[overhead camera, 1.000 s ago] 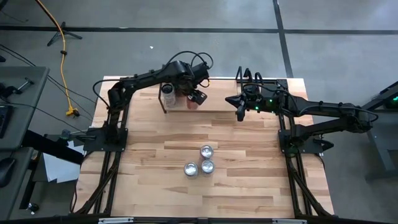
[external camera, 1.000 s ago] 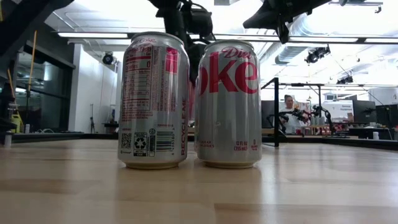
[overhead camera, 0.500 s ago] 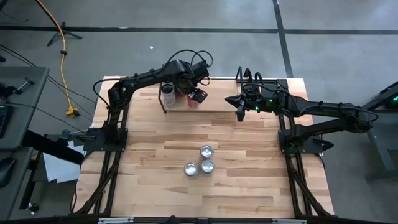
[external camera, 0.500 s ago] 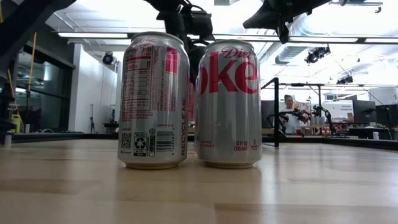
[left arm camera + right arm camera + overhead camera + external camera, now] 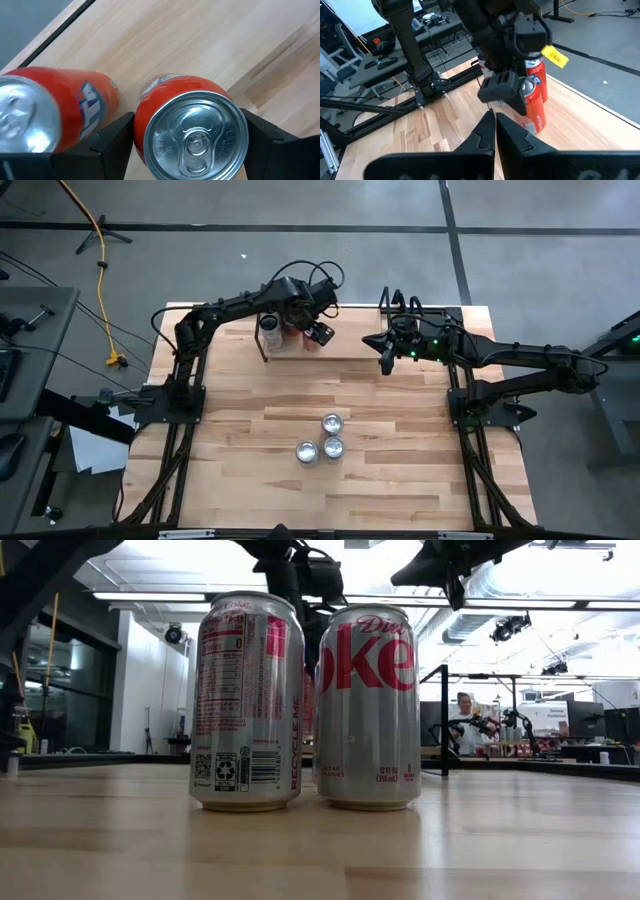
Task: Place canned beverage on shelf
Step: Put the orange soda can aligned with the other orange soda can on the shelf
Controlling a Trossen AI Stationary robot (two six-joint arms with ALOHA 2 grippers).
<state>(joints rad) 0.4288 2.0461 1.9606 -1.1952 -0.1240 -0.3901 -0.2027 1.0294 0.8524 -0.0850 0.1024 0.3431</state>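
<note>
The shelf (image 5: 350,348), a pale plank on thin black rods, stands at the table's far edge. Two orange cans stand upright on its left part. My left gripper (image 5: 312,338) points down over the right one (image 5: 190,135), one finger on each side of it, open. The other orange can (image 5: 47,117) stands close beside it. My right gripper (image 5: 495,127) is shut on nothing and hangs in the air off the shelf's right end (image 5: 386,363). My left gripper comes from above, with its fingers (image 5: 115,137) beside the upper wall (image 5: 142,107) of the right orange can. I cannot tell whether they touch it. The can stands upright on the shelf's plank.
Three silver Diet Coke cans (image 5: 325,438) stand together mid-table; in the low view two of them (image 5: 245,700) (image 5: 367,705) fill the foreground. Bare wood lies around them. A person (image 5: 463,712) sits far off in the room behind.
</note>
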